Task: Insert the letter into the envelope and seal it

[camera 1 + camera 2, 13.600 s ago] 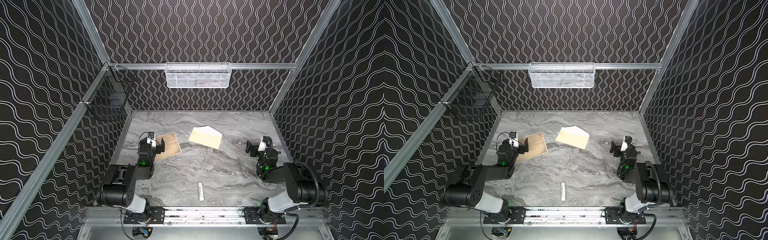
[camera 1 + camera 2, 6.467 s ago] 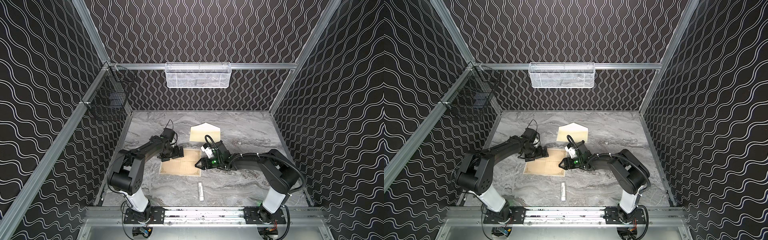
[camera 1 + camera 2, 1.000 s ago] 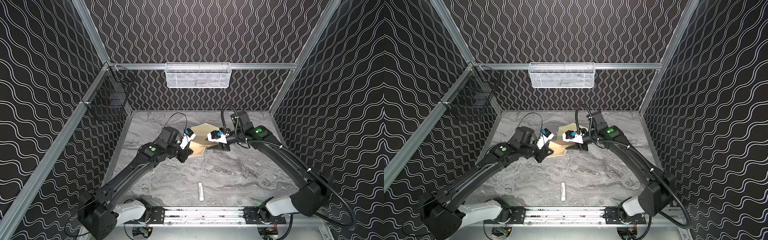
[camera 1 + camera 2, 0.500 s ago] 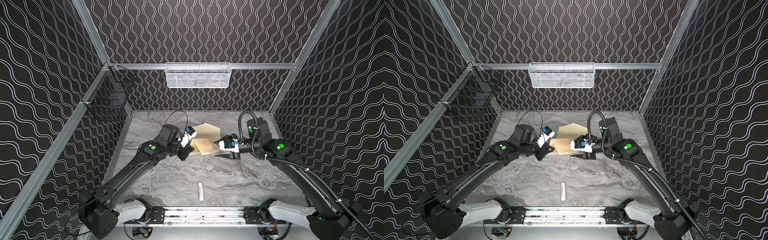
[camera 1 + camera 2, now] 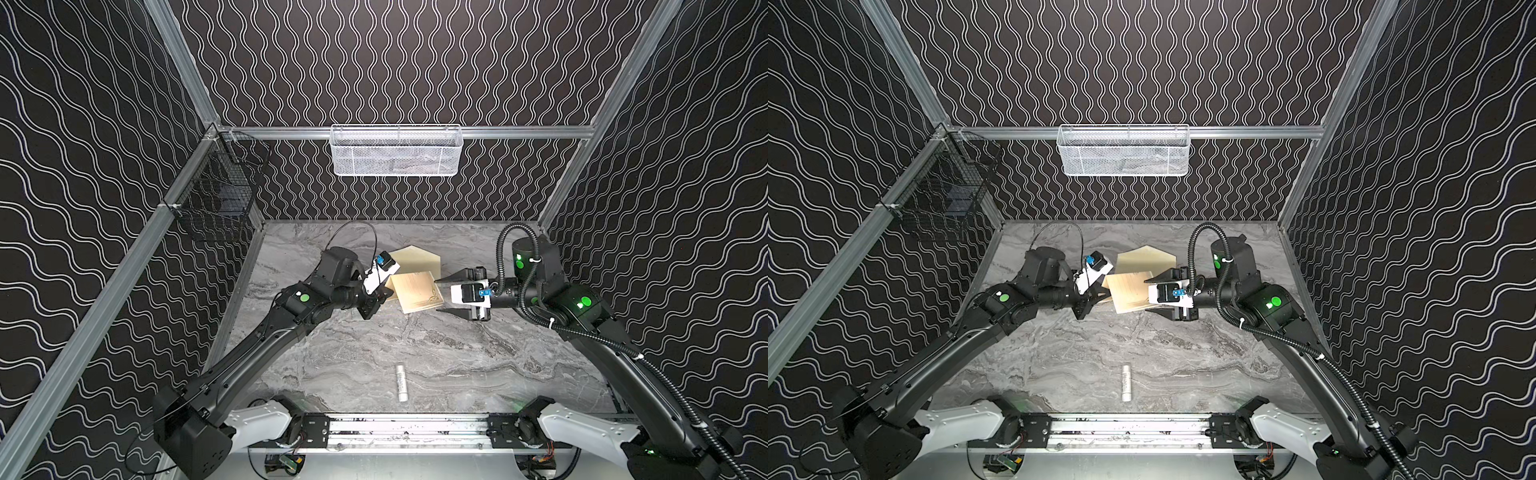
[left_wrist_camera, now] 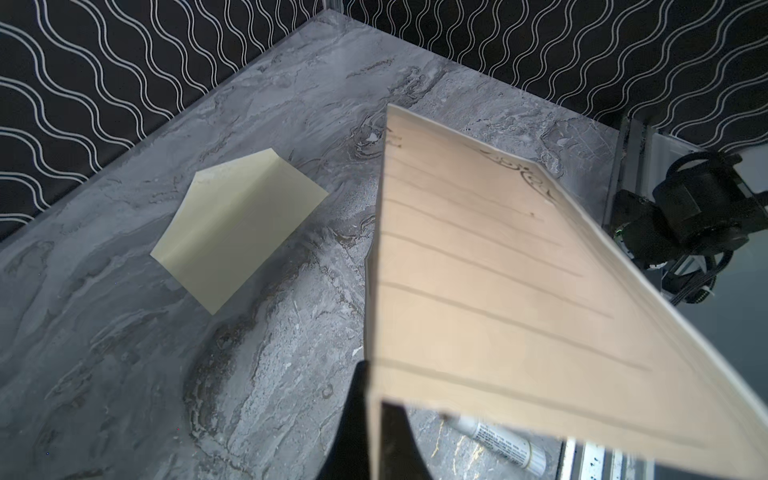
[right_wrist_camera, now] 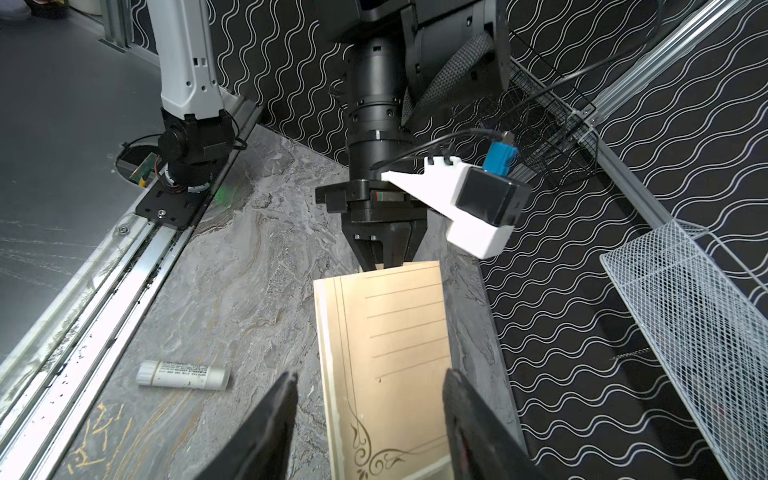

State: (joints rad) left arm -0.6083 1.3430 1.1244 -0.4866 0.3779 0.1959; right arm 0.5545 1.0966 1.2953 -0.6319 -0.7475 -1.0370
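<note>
Marble table (image 5: 478,365) bears envelope (image 5: 419,259) and stick (image 5: 401,377); left jaws clench letter (image 5: 415,291), right jaws released.

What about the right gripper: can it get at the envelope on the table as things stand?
Probably not directly. The folded letter, pinched by the left gripper, sits between the right gripper's open jaws, and the envelope lies beyond it. The arm would likely have to go round the letter.

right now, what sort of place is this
Likely a robot lab test cell: two arms mounted on a metal rail beside a marble-look table, enclosed by wavy-patterned panels, with a mesh basket on the back wall.
</note>
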